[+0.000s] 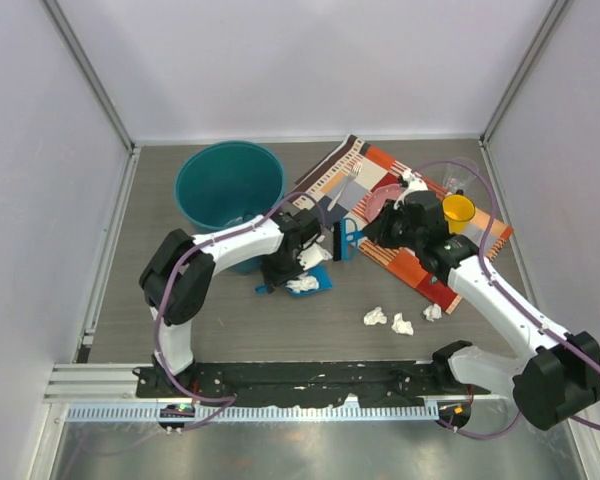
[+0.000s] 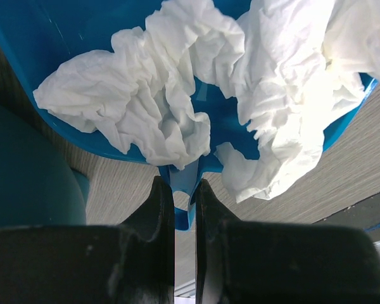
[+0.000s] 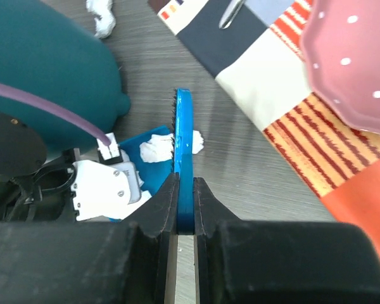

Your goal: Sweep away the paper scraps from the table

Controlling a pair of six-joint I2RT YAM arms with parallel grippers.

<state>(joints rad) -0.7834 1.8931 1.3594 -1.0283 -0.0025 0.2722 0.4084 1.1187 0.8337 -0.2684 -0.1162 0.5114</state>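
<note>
The table point(image 1: 230, 330) is a dark grey wood-grain top, evenly lit, with only soft shadows. Pale, plain walls close it in: a back wall point(image 1: 310, 60) behind it, a left wall point(image 1: 30, 200) and a right wall point(image 1: 575, 150) (all faintly lilac). Slanting metal posts point(image 1: 90, 75) stand at its far corners. Along its near edge runs a slotted aluminium rail point(image 1: 90, 382), then a brushed metal sheet point(image 1: 300, 455).

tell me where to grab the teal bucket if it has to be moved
Probably the rim, from straight above. The bucket stands upright with its mouth open, and its body looks too wide to span, while the thin wall suits a pinch. The left arm crosses its near side, so take the far rim.
</note>
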